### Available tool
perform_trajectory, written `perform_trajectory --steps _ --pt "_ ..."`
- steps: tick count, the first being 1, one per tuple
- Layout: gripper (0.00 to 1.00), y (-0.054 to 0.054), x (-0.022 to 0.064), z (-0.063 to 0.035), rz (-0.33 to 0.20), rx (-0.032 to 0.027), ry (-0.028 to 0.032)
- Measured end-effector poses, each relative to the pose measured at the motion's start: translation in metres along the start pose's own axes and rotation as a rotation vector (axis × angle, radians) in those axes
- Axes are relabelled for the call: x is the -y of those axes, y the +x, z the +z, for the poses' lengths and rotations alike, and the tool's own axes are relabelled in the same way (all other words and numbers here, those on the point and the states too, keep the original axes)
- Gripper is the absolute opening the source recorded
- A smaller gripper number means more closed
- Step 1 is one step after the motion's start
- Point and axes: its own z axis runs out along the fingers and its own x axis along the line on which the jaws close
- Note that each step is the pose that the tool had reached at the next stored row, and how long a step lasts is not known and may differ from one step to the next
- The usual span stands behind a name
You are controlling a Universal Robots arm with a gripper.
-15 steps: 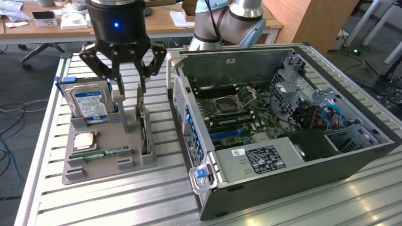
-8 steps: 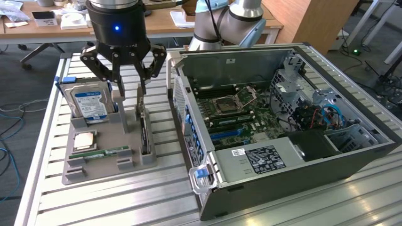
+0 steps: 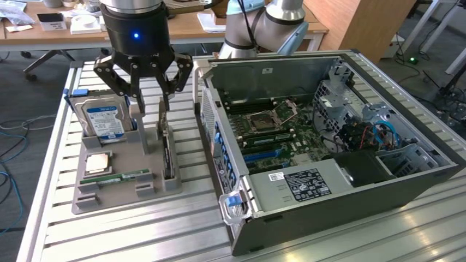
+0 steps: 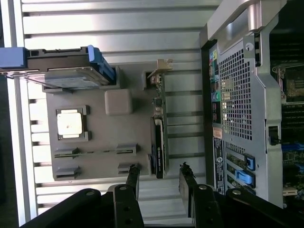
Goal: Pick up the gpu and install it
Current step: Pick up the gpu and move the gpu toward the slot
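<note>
Exterior view, from its left: a hard drive (image 3: 102, 117) stands upright at the far corner of a grey tray (image 3: 120, 201) on the slatted worktop (image 3: 145, 240), one finger crossing in front of its far edge. Toward the tray's near edge lie a CPU (image 3: 97, 162) and a RAM stick (image 3: 124, 177), the stick small and hard to make out. Along the tray's edge beside the case (image 3: 350, 183) the gpu (image 3: 169, 155) stands on its long edge. It shows only as a thin dark strip, with its far end lost behind the fingers. The gripper (image 3: 151, 106) hangs over the tray, fingers spread wide and holding nothing. At the exterior view's right the case lies open, with the motherboard (image 3: 269, 131) exposed.

Wrist view adds what the other hides: the gpu's (image 4: 159, 137) pale bracket (image 4: 159, 66) at its far end and the green board edge. The gripper's (image 4: 159, 167) fingers (image 4: 134, 178) stand one to each side of the card's near end, apart from it. How high they are above it cannot be told. The case (image 4: 242, 95) is cut off here, showing just its grilled panel and a strip of its inside.
</note>
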Motion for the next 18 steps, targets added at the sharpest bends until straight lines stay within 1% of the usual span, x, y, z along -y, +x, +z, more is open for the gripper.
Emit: perform_trajectory --steps 9,18 --pt "0.47 0.0000 0.0001 0.0021 0.000 0.0001 -0.0001" --pt "0.47 0.0002 0.0003 0.0067 0.000 0.0000 0.0000"
